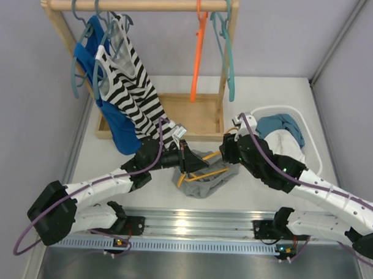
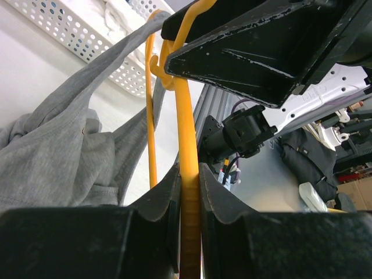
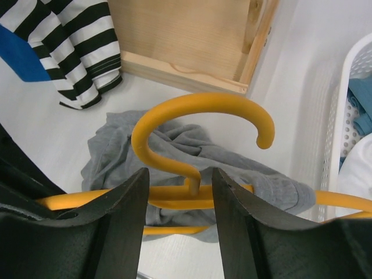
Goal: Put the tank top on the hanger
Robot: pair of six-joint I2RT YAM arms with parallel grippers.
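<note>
Both on hanger: L end effector clamped, R end effector straddling.

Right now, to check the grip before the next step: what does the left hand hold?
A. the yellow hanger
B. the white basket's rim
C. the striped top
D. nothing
A: in the left wrist view the left hand is pinched shut on the hanger, the tank top draped beside it.
</note>
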